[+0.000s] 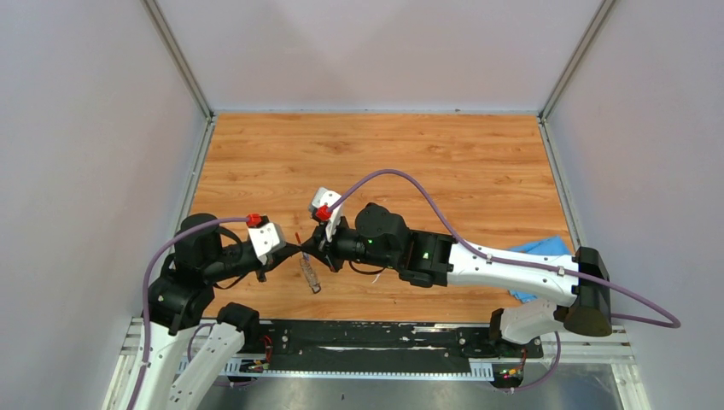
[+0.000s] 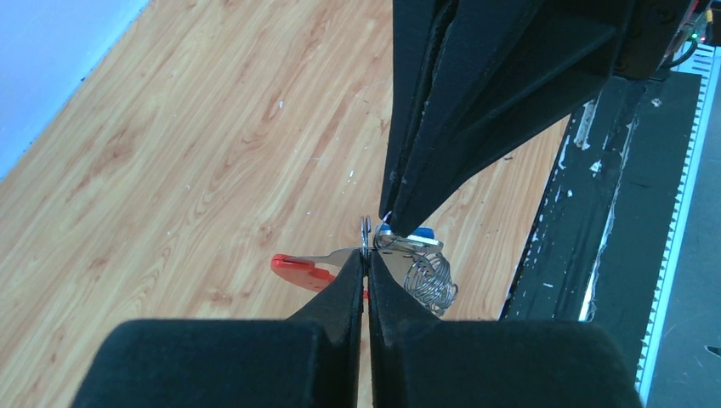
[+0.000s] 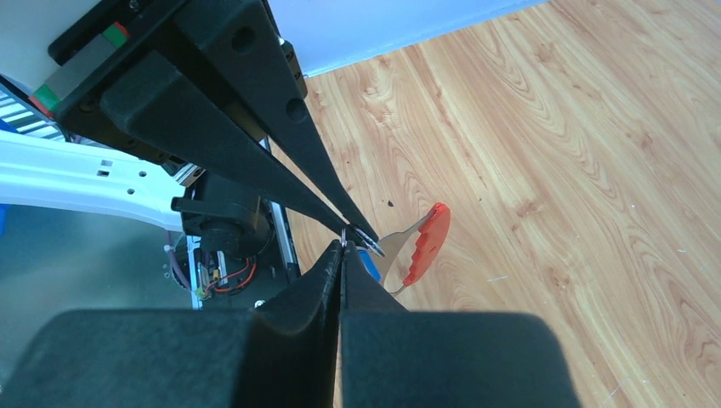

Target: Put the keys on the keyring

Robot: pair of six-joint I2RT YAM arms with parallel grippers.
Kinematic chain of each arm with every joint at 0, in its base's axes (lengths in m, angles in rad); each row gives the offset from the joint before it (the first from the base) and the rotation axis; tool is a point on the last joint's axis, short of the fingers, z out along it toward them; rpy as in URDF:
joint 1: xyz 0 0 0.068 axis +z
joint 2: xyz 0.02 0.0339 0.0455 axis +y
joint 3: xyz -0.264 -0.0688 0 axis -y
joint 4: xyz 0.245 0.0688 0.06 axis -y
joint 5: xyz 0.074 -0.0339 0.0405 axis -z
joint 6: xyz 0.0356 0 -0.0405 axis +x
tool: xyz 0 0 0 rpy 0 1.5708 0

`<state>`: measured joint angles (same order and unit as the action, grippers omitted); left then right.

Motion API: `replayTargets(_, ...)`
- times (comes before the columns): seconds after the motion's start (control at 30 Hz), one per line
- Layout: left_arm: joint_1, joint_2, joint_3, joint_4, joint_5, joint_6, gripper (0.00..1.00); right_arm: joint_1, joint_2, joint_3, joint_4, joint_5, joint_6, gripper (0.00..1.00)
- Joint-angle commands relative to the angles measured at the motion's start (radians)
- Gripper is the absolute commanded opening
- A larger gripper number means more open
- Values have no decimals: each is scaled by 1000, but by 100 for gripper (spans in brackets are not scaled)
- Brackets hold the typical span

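Observation:
Both grippers meet well above the table near its front. My left gripper (image 2: 366,252) is shut on a thin metal ring of the keyring (image 2: 366,229). The keyring's red curved piece (image 2: 299,269) sticks out to the back, and its coil of grey metal pieces (image 2: 431,283) hangs below. My right gripper (image 3: 343,246) is shut on a thin ring of the same bundle, tip to tip with the left fingers (image 3: 289,170). The blue-headed key (image 2: 422,233) hangs right under the right fingertips (image 2: 400,212). The black-headed key is not visible. From above, the bundle (image 1: 310,276) dangles between the two grippers.
A blue cloth (image 1: 540,249) lies at the right, partly under the right arm. The black base rail (image 1: 367,346) runs along the near edge. Grey walls close the table on three sides.

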<state>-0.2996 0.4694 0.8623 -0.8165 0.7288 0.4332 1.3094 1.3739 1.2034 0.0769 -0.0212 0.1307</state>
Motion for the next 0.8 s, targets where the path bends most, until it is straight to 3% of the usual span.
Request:
replayTargets(0.0,4,-13,-3,27,-5,-12,0,16,8,1,12,51,-8,0)
replayTargets(0.77,4,-36,-5,27,13,20,0,16,6,-5,7,126,1,0)
